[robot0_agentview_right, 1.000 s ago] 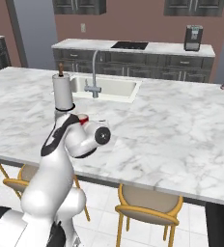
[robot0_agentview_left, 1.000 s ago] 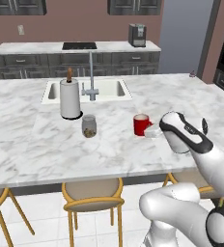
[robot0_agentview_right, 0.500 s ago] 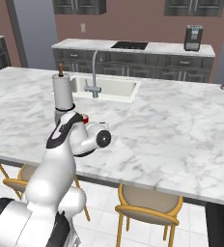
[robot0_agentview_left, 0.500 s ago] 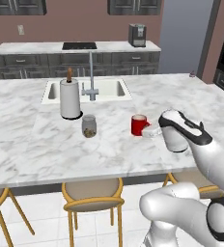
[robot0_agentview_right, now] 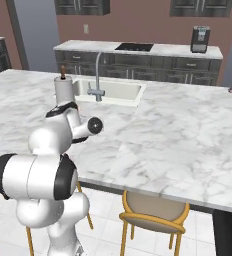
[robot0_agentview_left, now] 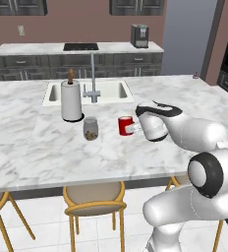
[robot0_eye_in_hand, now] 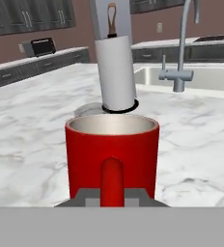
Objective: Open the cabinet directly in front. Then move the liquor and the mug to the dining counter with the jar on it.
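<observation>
Mug [robot0_eye_in_hand: 112,157] handle sits between our fingertips, jaws clamped down on it; gripper [robot0_eye_in_hand: 112,197] is shut on the handle and the hand view looks straight along it into the red wall. We judge the mug rigid, light and empty, with a glazed, slippery surface; the handle is the right hold, but a pinch there can let the body swing if we tilt, so keep it upright. It's likely ceramic, so set it down gently.

Mug [robot0_agentview_left: 126,125] appears to be held above the dining counter [robot0_agentview_left: 32,152], just right of the jar [robot0_agentview_left: 90,128] and near it, not touching. Paper towel roll [robot0_agentview_left: 71,101] stands behind the jar, sink [robot0_agentview_left: 111,91] and faucet [robot0_agentview_left: 92,78] beyond that.

Hand is level, pointing sideways at the mug from the side away from the jar, wrist low over the marble. Forearm reaches back from there to the elbow, base stands at the counter's stool-side edge.

Liquor: we can't see it near the jar.
</observation>
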